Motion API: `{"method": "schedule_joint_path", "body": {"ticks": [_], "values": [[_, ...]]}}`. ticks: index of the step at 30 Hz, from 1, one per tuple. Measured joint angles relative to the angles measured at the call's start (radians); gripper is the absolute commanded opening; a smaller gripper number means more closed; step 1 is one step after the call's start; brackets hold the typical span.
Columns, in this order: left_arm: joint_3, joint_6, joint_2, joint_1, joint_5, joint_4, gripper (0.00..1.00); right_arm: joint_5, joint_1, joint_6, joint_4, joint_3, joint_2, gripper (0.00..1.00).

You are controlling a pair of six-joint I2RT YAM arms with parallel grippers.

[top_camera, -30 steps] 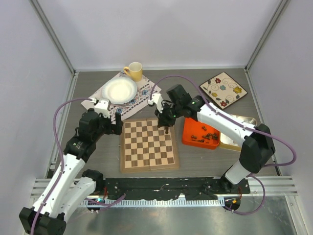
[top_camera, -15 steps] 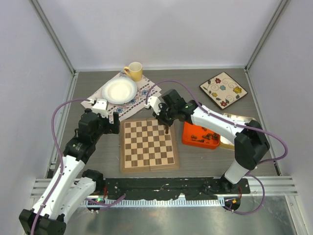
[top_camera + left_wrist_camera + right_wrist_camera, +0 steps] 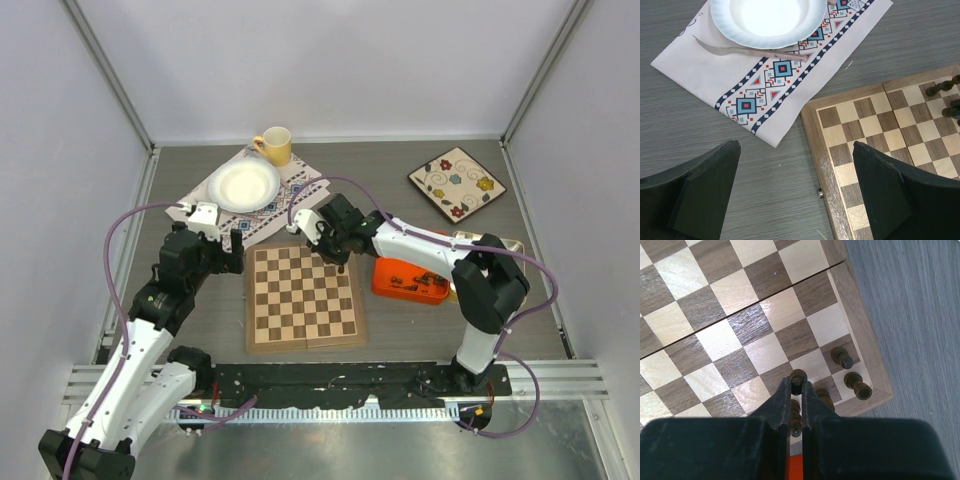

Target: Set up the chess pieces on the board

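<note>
Left fingers (image 3: 710,192) spread fully wide, holding nothing, poised just off the far left corner of the board (image 3: 300,305); the board lies flat on the desk, most squares bare; right fingers (image 3: 784,407) pinched shut on one dark piece (image 3: 798,375), over the board's far right corner, beside four dark pieces (image 3: 842,358) standing there; other pieces (image 3: 418,279) wait in the orange tray (image 3: 384,287) just right of the board. Step in hand, by judgement: seating this piece; you next lower it upright onto a vacant square, then release.
</note>
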Motion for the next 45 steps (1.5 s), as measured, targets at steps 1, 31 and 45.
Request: {"method": "schedule_joint_path", "body": {"ticks": [1,31,45], "values": [[0.0,0.0,0.0,0.0,0.0,0.0,1.0,0.005,0.0,0.0,0.0,0.0,0.006,0.08],[0.0,0.0,-0.008,0.0,0.003,0.0,1.0,0.055,0.004,0.003,-0.031,0.055,0.089,0.25],[0.0,0.0,-0.008,0.0,0.004,0.0,1.0,0.057,0.004,0.008,-0.068,0.096,0.104,0.32]]}}
